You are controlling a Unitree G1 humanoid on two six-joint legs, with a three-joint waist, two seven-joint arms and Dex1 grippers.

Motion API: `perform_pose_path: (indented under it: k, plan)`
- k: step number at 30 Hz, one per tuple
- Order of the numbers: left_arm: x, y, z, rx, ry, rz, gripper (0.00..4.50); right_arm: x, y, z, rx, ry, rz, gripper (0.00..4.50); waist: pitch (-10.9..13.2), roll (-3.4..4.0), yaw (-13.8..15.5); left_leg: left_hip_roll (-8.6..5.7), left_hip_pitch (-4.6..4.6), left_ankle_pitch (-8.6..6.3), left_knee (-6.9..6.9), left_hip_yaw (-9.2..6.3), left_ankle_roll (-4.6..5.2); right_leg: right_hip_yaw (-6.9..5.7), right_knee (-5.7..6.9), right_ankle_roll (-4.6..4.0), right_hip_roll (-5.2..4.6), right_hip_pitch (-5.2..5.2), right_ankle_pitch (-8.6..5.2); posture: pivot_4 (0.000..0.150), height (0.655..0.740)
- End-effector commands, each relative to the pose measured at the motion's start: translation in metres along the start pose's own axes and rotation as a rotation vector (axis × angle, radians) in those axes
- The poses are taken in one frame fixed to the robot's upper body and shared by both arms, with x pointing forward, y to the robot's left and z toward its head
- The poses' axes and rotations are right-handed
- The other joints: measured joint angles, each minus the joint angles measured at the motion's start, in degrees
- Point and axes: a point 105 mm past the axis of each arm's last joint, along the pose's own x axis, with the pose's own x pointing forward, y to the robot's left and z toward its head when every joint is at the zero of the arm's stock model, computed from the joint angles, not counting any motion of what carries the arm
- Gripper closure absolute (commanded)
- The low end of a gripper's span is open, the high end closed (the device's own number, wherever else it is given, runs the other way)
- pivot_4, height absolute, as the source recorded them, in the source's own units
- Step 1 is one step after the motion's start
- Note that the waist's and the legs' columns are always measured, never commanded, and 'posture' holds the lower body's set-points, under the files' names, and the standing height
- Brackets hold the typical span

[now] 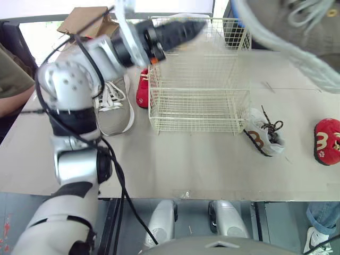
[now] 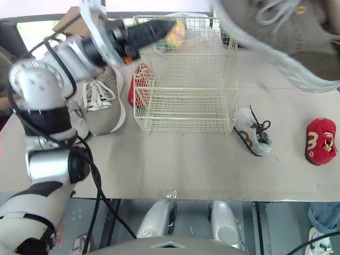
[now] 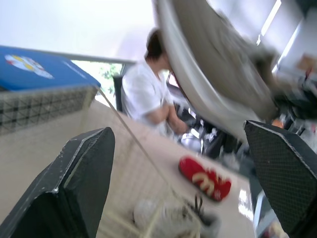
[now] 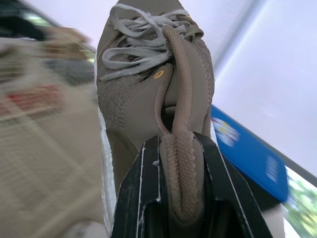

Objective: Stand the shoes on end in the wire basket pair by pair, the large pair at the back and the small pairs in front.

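Left eye view — left gripper (image 1: pixel 196 27) above wire basket (image 1: pixel 199 109).

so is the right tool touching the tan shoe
Touching: the right wrist view shows the right tool clamped on the heel of the tan shoe.

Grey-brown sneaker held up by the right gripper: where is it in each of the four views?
Left eye view: grey-brown sneaker in the top right corner, close to the camera.
Right eye view: top right.
Left wrist view: slanting across the upper middle.
Right wrist view: centre, heel tab clamped in the right gripper.
Landmark: wire basket, below and left of the sneaker in the eye views, blurred wires in both wrist views.
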Motion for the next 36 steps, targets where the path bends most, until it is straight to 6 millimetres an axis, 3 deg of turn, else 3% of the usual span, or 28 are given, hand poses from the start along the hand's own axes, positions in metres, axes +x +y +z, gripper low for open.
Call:
perform_pose_path:
  k: [1, 5, 10, 12, 14, 15, 18, 23, 25, 28, 32, 36]
  plan:
    - [-0.003, -0.006, 0.030, 0.012, 0.015, -0.085, 0.00, 0.022, 0.031, 0.004, -0.046, 0.048, 0.252, 4.44, 0.04, -0.06, -0.28, 0.00, 0.00, 0.00, 0.00, 0.02, 0.00, 0.01, 0.00, 0.01, 0.00, -0.02, 0.00, 0.150, 0.7400]
    - [0.001, -0.025, -0.003, 0.121, 0.327, -0.232, 0.00, 0.045, 0.045, -0.006, -0.137, 0.093, 0.402, 4.44, 0.07, -0.07, -0.08, -0.04, -0.07, 0.00, -0.04, 0.06, -0.01, 0.03, -0.13, 0.03, -0.06, -0.04, -0.01, 0.150, 0.7400]
    - [-0.023, -0.026, -0.070, 0.275, 0.741, -0.392, 0.00, 0.068, 0.046, -0.003, -0.266, 0.040, 0.494, 4.44, 0.12, -0.07, -0.22, -0.07, -0.70, 0.14, 0.03, 0.03, -0.24, 0.00, -0.10, 0.09, -0.13, -0.66, -0.03, 0.150, 0.7400]
    - [-0.032, -0.020, -0.090, 0.337, 0.837, -0.423, 0.00, 0.074, 0.046, 0.002, -0.292, 0.014, 0.522, 4.44, 0.15, -0.04, -0.38, -0.07, -0.91, 0.15, 0.07, 0.09, -0.27, 0.06, -0.02, 0.08, -0.12, -0.92, -0.02, 0.150, 0.7400]
    - [-0.032, -0.019, -0.097, 0.333, 0.845, -0.431, 0.00, 0.078, 0.048, 0.006, -0.310, -0.007, 0.552, 4.44, 0.21, -0.06, -0.36, -0.03, -0.94, 0.15, 0.05, 0.06, -0.27, 0.04, 0.01, 0.06, -0.09, -0.97, -0.03, 0.150, 0.7400]
    - [-0.031, -0.019, -0.099, 0.329, 0.839, -0.431, 0.25, 0.079, 0.049, 0.007, -0.314, -0.011, 0.568, 4.48, 0.24, -0.05, -0.33, -0.02, -1.01, 0.15, 0.05, 0.05, -0.27, 0.02, 0.02, 0.06, -0.09, -1.04, -0.03, 0.150, 0.7400]
    - [-0.030, -0.025, -0.101, 0.271, 0.797, -0.442, 1.22, 0.082, 0.055, 0.015, -0.293, -0.054, 0.603, 4.50, 0.25, -0.04, -0.25, -0.03, -1.15, 0.15, 0.08, 0.03, -0.26, 0.00, 0.02, 0.06, -0.10, -1.15, -0.03, 0.150, 0.7400]
    - [-0.024, -0.025, -0.092, 0.226, 0.638, -0.372, 3.69, 0.084, 0.052, 0.013, -0.260, -0.054, 0.555, 4.50, 0.25, -0.05, 0.08, -0.06, -1.16, 0.14, 0.14, 0.01, -0.24, -0.03, 0.14, 0.07, -0.15, -1.14, -0.03, 0.150, 0.7400]
    - [-0.022, -0.023, -0.082, 0.215, 0.540, -0.318, 4.17, 0.082, 0.039, 0.005, -0.227, -0.002, 0.449, 3.50, 0.26, -0.06, 0.49, -0.07, -1.18, 0.14, 0.19, -0.04, -0.24, -0.08, 0.19, 0.07, -0.17, -1.13, -0.03, 0.150, 0.7400]
    - [-0.014, -0.017, -0.060, 0.197, 0.365, -0.207, 4.28, 0.072, 0.010, -0.006, -0.107, 0.062, 0.219, 2.31, 0.28, -0.11, 0.80, -0.14, -1.23, 0.13, 0.35, -0.08, -0.22, -0.14, 0.31, 0.08, -0.26, -1.13, -0.03, 0.150, 0.7400]
    - [-0.007, -0.014, -0.034, 0.234, 0.170, -0.093, 4.28, 0.052, -0.014, -0.014, 0.086, 0.046, -0.013, 2.25, 0.28, -0.14, 0.54, -0.16, -1.32, 0.04, 0.77, -0.13, -0.07, -0.15, 0.52, 0.10, -0.27, -1.11, -0.01, 0.150, 0.7400]
    - [0.001, -0.010, -0.023, 0.324, 0.029, 0.009, 4.29, 0.046, -0.019, -0.024, 0.251, 0.015, -0.132, 2.25, 0.25, -0.20, -0.07, -0.19, -1.12, 0.03, 0.84, -0.15, -0.04, -0.14, 0.64, 0.11, -0.29, -0.94, 0.00, 0.150, 0.7400]
